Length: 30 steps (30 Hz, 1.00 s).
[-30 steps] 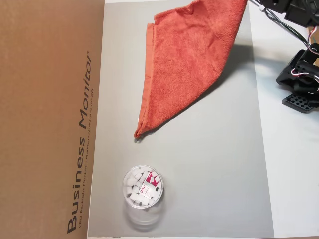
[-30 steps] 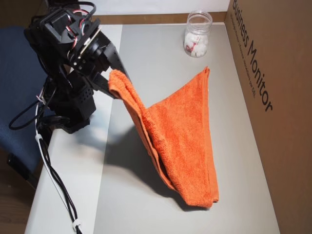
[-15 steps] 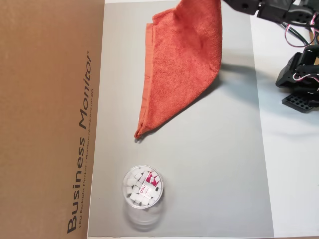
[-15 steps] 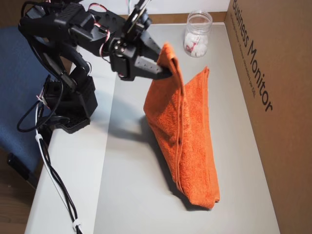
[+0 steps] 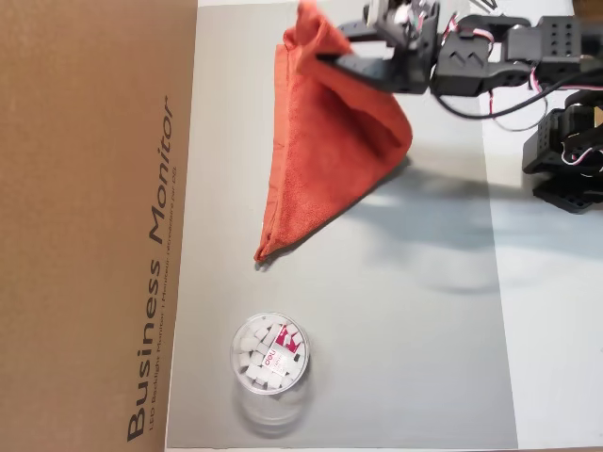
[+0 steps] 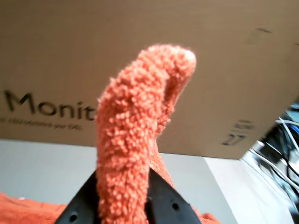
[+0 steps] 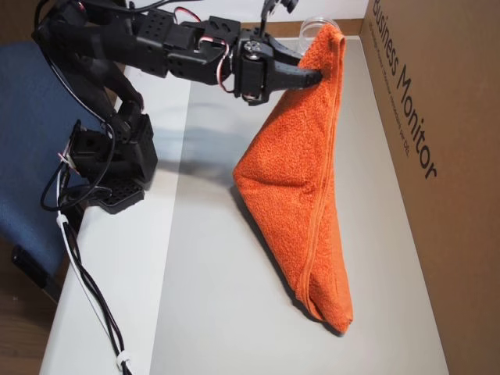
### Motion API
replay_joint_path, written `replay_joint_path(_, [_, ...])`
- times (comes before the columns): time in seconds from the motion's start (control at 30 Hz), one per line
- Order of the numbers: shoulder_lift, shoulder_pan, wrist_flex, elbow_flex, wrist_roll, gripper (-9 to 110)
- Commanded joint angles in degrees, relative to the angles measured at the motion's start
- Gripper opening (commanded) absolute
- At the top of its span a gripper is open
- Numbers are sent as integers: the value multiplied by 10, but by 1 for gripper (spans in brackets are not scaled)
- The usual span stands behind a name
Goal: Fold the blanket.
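Observation:
The orange-red terry blanket point(image 5: 320, 151) point(image 7: 301, 187) lies partly on the grey mat point(image 5: 396, 320), with its long edge down near the cardboard box. One corner is lifted off the mat, and the cloth hangs from it like a tent. My gripper point(image 5: 325, 58) point(image 7: 319, 72) is shut on that raised corner, high above the blanket's box-side edge. In the wrist view the fuzzy blanket corner point(image 6: 126, 130) sticks up out of the black fingers point(image 6: 168, 200) of the gripper point(image 6: 124, 179), with the box behind it.
A large brown "Business Monitor" cardboard box point(image 5: 94, 226) point(image 7: 437, 156) borders the mat. A round clear tub point(image 5: 270, 354) of white pieces stands on the mat; in an overhead view the tub point(image 7: 311, 27) peeks out behind the raised corner. The arm base point(image 7: 109, 168) and cables point(image 7: 86, 289) sit beside the mat.
The gripper has carried the pinched corner across the mat toward the cardboard box, over the lying part of the blanket. The hanging cloth has swung from a slanted sheet into a tent.

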Motion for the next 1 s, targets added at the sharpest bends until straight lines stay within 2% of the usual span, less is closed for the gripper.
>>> replay_joint_path(0.0, [-19, -34, -37, -34, -31, 0])
replay_joint_path(0.4, [-113, -127, -41, -25, -112, 0])
replay_joint_path(0.97, [-185, -148, -39, -25, -236, 0])
